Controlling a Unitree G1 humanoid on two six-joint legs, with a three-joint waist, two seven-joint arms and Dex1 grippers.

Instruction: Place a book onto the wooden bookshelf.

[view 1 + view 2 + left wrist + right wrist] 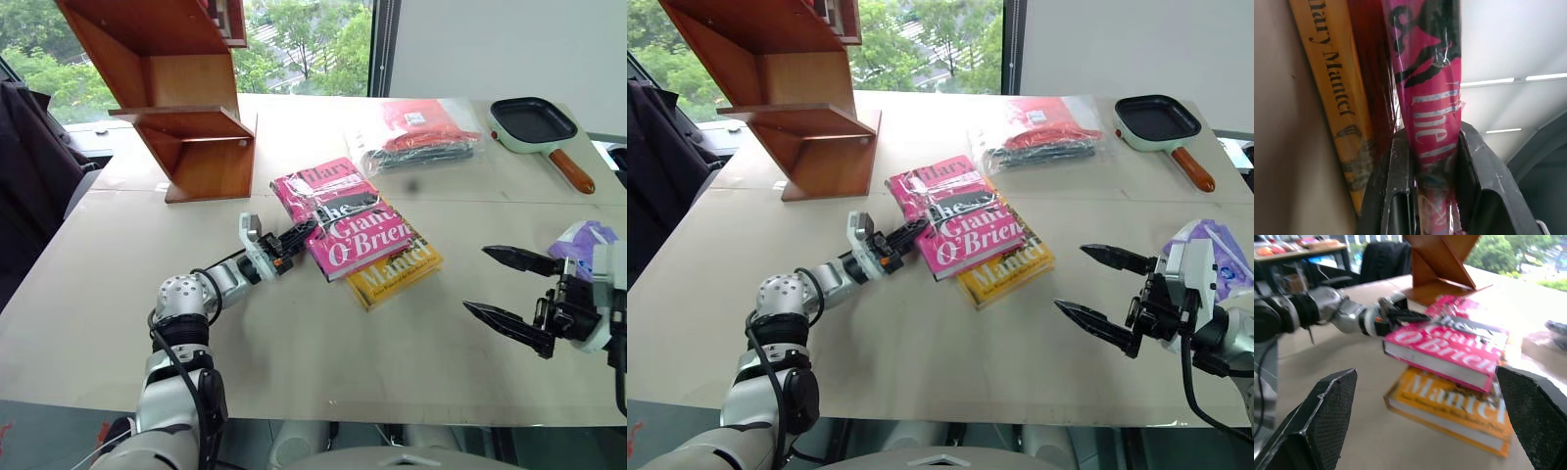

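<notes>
The book point(344, 217), pink and wrapped in glossy plastic, lies mid-tabletop on top of a yellow book point(400, 268), and I have my left gripper point(294, 238) on its near-left edge: in the left wrist view the fingers point(1400, 181) are clamped on either side of the pink cover. The right gripper point(1104, 298) hangs off to the right, well apart from both books, its fingers spread wide and holding nothing. So I judge the step in hand to be the grasp itself, with the lift not yet begun; the pink book is tipped a little where I pinch it, but it rests on the yellow one. The bookshelf point(186, 108) stands at the far left of the tabletop point(323, 352), beyond the books, with its boards slanted. Next I need to raise the book clear of the yellow one without dragging that along, then carry it up and to the left toward a shelf board. The plastic looks slippery and I hold only one edge, so I expect the book to sag or twist; a slow lift seems wise. A frying pan point(537, 128) and a bagged red item point(421, 135) sit at the far right, out of my path.
</notes>
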